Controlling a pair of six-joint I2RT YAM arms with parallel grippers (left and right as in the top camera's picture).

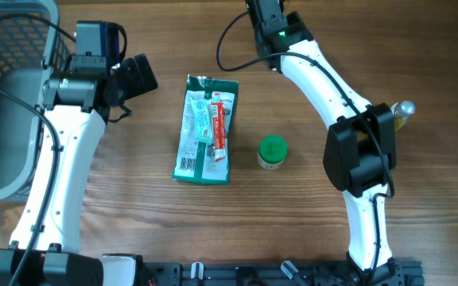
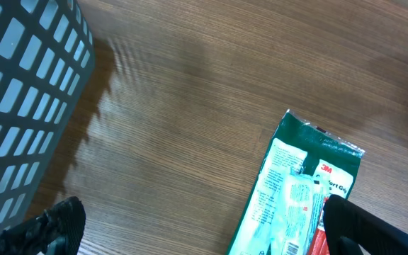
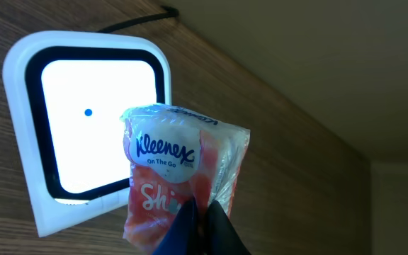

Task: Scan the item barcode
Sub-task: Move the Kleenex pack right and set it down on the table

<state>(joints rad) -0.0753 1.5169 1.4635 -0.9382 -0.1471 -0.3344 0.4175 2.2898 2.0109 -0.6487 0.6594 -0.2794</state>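
In the right wrist view my right gripper (image 3: 202, 209) is shut on the lower edge of a Kleenex tissue pack (image 3: 179, 163), orange and white in clear wrap. The pack hangs in front of a white scanner (image 3: 30, 99) with a glowing square window, covering the window's lower right corner. No barcode shows on the side facing the camera. In the overhead view the right gripper (image 1: 265, 9) is at the table's far edge; the pack and the scanner are out of that view. My left gripper (image 2: 204, 230) is open over bare wood, beside a green flat package (image 2: 289, 184).
The green flat package (image 1: 205, 131) lies mid-table with a green-capped jar (image 1: 273, 152) to its right. A grey mesh basket (image 1: 6, 95) stands at the far left. A small shiny object (image 1: 405, 110) sits behind the right arm's elbow.
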